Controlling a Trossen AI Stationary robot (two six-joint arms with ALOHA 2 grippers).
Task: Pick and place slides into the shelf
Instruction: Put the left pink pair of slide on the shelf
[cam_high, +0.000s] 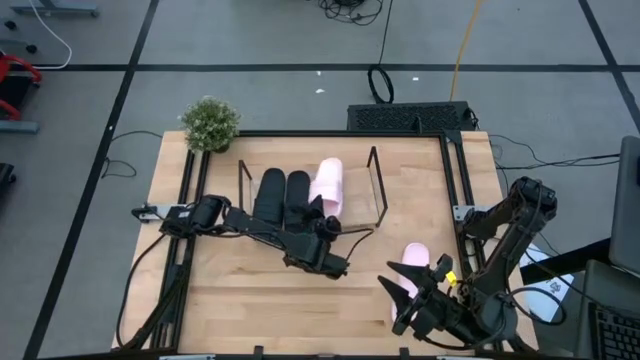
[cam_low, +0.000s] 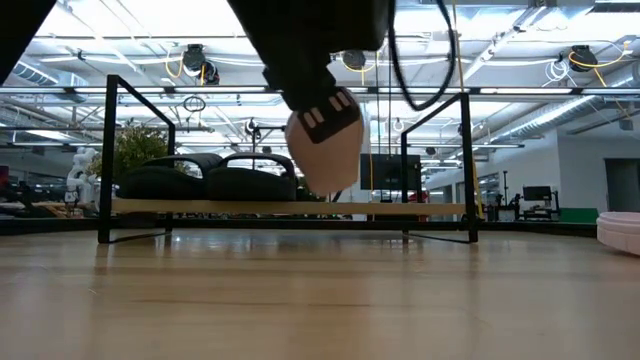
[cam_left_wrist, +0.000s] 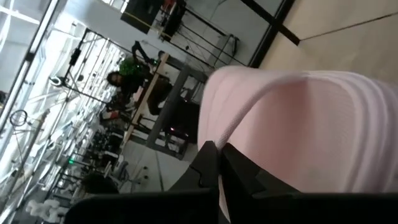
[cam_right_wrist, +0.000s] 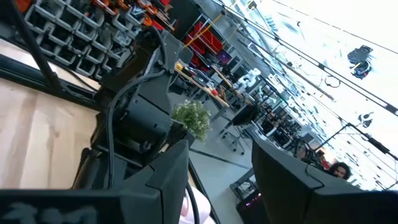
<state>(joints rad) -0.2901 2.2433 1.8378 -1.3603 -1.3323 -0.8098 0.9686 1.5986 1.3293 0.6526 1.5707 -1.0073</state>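
Inside the shelf — pink slide, long axis front-to-back.

From my seat, the shelf has open room only at its right end, between the pink slide and the right wire frame. The two black slides fill its left part. My left arm lies across the shelf's front, its gripper shut on that pink slide, blocking the approach there. The bare table in front is free. The other pink slide sits beside my right gripper, fingers spread. A plant occupies the far left corner.
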